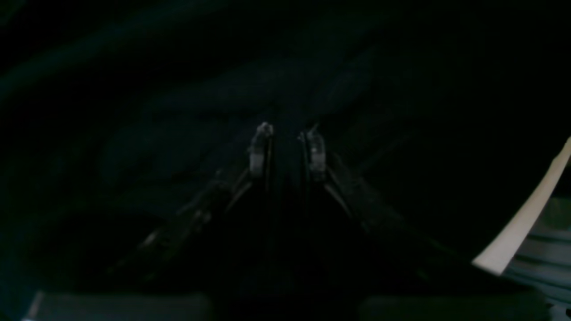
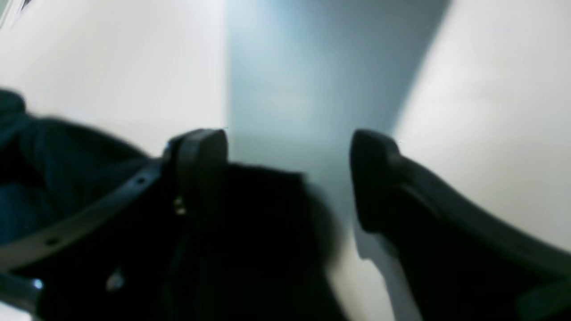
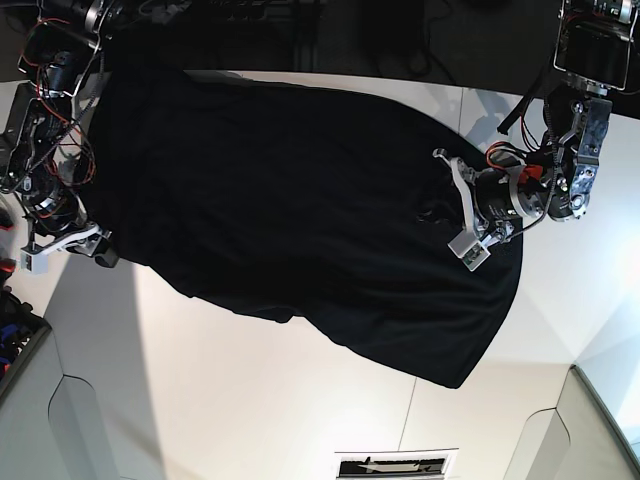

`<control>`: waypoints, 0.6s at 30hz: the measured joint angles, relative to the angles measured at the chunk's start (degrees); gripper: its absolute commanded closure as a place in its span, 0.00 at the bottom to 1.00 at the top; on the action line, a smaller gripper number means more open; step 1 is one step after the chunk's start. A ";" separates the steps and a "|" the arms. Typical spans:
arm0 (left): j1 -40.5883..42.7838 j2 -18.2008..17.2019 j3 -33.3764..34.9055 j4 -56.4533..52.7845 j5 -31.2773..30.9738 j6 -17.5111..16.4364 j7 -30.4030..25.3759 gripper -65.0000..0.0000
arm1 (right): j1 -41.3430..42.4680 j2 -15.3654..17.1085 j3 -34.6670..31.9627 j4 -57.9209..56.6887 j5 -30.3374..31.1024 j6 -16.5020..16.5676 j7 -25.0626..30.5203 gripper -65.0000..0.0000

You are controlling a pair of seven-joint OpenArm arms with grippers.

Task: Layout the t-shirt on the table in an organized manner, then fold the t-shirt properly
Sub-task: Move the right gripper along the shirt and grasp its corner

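The t-shirt [image 3: 300,190] lies spread over the table [image 3: 300,400] with its plain black side up, its hem running toward the front right. My left gripper [image 3: 432,210] is above the shirt's right part, where the cloth puckers. In the left wrist view its fingertips [image 1: 263,133] stand close together with dark cloth between them. My right gripper [image 3: 85,250] is at the shirt's left edge. Its fingers [image 2: 200,165] are wide apart and open, with a blurred piece of black t-shirt [image 2: 258,223] lying low between them over the white table [image 2: 111,67].
The shirt's upper edge reaches the table's far edge [image 3: 330,80]. A dark bin of small parts [image 3: 15,340] stands at the left, beside the table. A slotted opening [image 3: 395,465] sits at the front edge. Grey panels [image 3: 600,430] border the front corners.
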 measured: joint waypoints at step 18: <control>0.02 -0.02 -0.02 0.00 1.20 0.00 -0.22 0.80 | -9.38 -0.17 -9.97 20.17 8.26 1.92 -9.90 1.00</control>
